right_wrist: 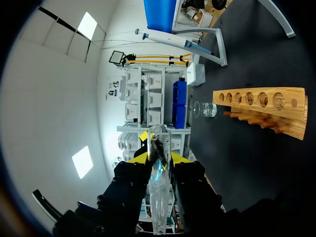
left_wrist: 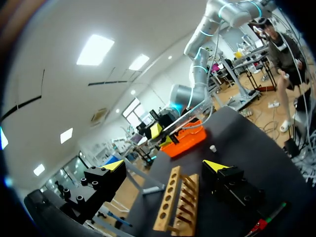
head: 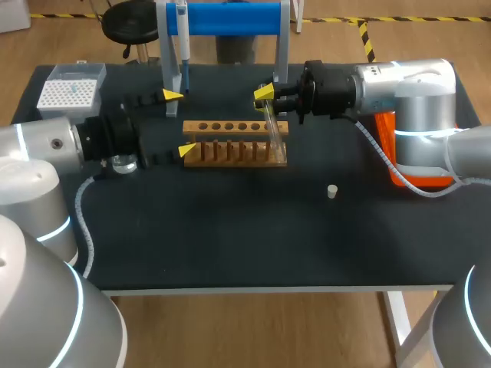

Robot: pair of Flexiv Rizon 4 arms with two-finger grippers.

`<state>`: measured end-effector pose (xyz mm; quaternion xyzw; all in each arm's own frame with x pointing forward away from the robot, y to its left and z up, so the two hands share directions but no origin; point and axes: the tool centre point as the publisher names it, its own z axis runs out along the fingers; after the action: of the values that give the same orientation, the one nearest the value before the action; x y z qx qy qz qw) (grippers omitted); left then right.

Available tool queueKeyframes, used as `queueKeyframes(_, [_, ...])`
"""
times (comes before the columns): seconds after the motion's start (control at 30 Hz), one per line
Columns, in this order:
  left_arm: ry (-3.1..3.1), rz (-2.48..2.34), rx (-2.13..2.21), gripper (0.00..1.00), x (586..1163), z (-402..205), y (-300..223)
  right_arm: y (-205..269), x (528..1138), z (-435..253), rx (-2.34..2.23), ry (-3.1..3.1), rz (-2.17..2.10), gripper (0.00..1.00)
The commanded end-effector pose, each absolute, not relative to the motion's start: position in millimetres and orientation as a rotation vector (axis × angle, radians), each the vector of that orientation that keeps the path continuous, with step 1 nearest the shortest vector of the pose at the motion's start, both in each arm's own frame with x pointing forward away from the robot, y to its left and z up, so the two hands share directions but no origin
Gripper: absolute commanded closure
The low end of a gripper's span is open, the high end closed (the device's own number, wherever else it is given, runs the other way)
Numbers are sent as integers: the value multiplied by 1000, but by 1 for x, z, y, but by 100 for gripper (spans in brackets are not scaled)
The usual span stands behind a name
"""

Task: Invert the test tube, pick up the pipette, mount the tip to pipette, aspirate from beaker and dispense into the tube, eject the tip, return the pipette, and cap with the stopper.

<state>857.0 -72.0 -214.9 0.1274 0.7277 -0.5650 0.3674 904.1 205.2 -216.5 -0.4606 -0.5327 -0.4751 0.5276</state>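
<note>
The right gripper (head: 265,96) is clamped on the test tube (head: 274,132), which hangs tilted over the 3 o'clock end of the wooden rack (head: 223,126). Its arm lies level, coming in from 3 o'clock. The left gripper (head: 178,123) gapes wide and holds nothing, its 2 fingers just at the rack's 9 o'clock end. The stopper (head: 331,192) lies at the rack's 4 o'clock. The pipette (head: 182,46) hangs on the blue stand (head: 230,17) at 11 o'clock.

The black table (head: 230,245) carries a wooden rack (head: 230,153), stopper (head: 332,192), beaker (head: 123,162), tip box (head: 69,93) and orange bin (head: 412,181).
</note>
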Motion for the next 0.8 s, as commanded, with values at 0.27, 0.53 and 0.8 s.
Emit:
queueKeyframes(0.27, [1573, -1129, 761, 0, 859, -213, -87, 205, 904, -215, -1102, -1276, -1133, 100])
queueKeyframes(0.53, [1470, -973, 912, 0, 862, -199, -102, 205, 904, -215, -1102, -1276, -1133, 100])
queueKeyframes(0.8, [1376, -932, 996, 0, 864, -195, -119, 205, 904, -215, -1102, -1276, -1133, 100])
